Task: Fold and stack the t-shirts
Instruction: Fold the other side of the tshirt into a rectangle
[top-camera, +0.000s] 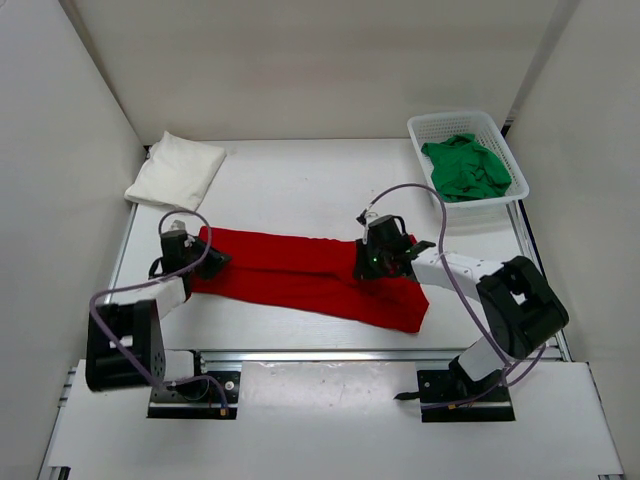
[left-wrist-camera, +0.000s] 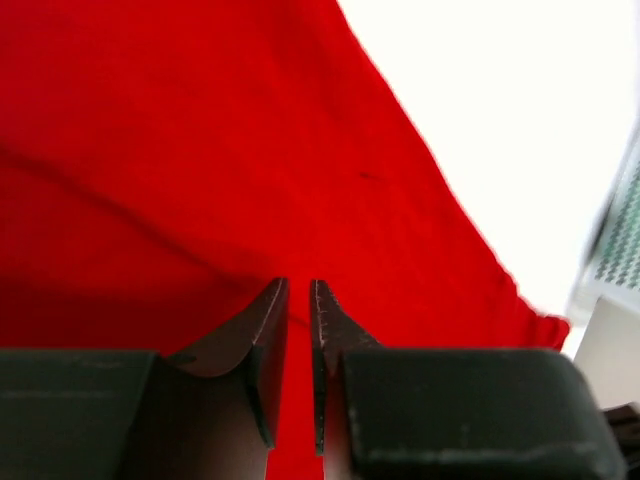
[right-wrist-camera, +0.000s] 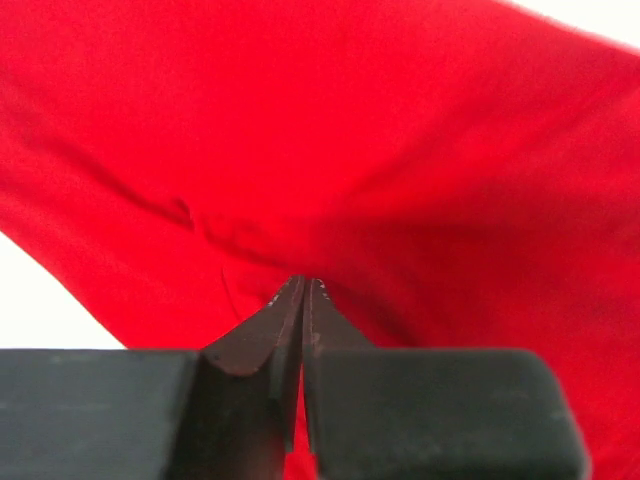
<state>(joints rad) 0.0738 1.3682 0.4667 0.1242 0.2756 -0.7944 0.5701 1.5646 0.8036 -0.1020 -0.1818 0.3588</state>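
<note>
Fingers of the left hand (left-wrist-camera: 298, 285) stand nearly together, with only a thin slit between them. Red cloth shows in that slit, but this hand holds nothing. In the left wrist view the fabric spreads away from the tips and fills most of the picture, with soft creases running across it. Its far edge slants down to the right against the pale counter (left-wrist-camera: 520, 120).

The right hand (right-wrist-camera: 304, 282) has its fingertips pressed tight against each other, empty over the same red cloth. Folds gather just above the tips, and a pale wedge of counter shows at the lower left of that view.

From above, the left hand (top-camera: 200, 256) sits on the left end of the red t-shirt (top-camera: 300, 270), and the right hand (top-camera: 372, 262) sits on it right of its middle. The garment lies as a long band across the counter (top-camera: 300, 190), wrinkled along its length. Its right end reaches past the right hand toward the near edge.

The white t-shirt (top-camera: 177, 170) rests folded in the far left corner, well apart from the red one. The green t-shirt (top-camera: 465, 167) lies crumpled inside the white lattice basket (top-camera: 455, 122) at the far right corner.
</note>
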